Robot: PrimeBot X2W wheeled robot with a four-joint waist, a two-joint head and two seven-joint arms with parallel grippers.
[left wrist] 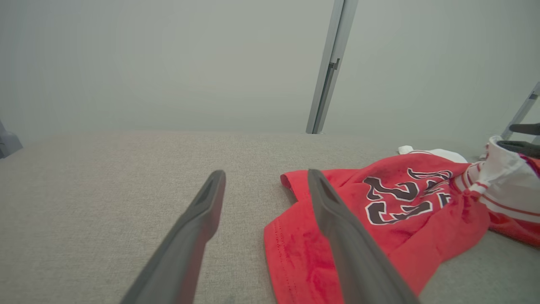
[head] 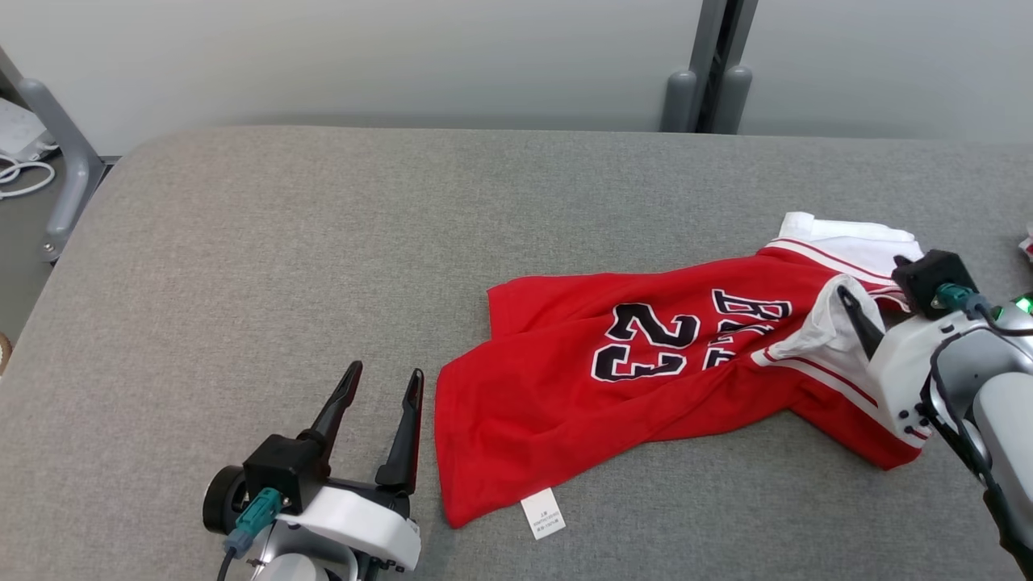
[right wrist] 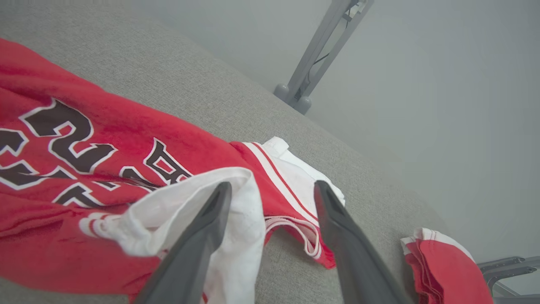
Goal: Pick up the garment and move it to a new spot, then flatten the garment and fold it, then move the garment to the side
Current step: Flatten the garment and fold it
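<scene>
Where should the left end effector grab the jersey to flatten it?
Probably pinch the jersey at its near hem corner, coming in low from the robot's left. That edge lies loose on the table, facing the open left end effector, clear of the bunched middle.

- Grey fabric-covered table (head: 242, 266) runs right across the head view, its rounded corner at upper left.
- Pale grey wall (head: 403, 56) along the top of the frame.
- Two grey posts (head: 682, 101) side by side, top, right of centre.
- Grey metal frame leg (head: 69, 161) slants down the upper left.
- White cable (head: 24, 173) loops at far left, beside that leg.
- Right wrist view, lower right: a folded red-and-white cloth (right wrist: 443, 266) on the table.
</scene>
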